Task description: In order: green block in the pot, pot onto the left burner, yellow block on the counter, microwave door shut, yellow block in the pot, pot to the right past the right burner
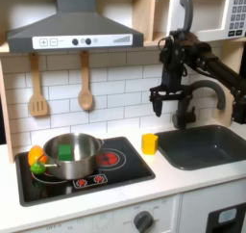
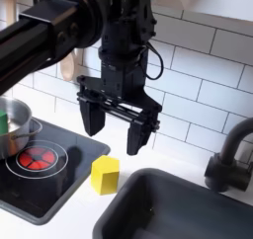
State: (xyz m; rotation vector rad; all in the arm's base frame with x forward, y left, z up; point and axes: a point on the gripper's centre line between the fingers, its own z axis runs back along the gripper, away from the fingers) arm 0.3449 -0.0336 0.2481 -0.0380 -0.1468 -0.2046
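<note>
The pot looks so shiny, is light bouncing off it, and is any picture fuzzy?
In the first exterior view the pot shows bright glare on its steel wall; in the second exterior view the pincer and dark arm look slightly soft, while the yellow block stays fairly clear.

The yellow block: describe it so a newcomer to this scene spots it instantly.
Find the black stove and the dark sink. On the strip of white counter between them stands the yellow block, alone. It is plain yellow, unlike the green block inside the steel pot.
</note>
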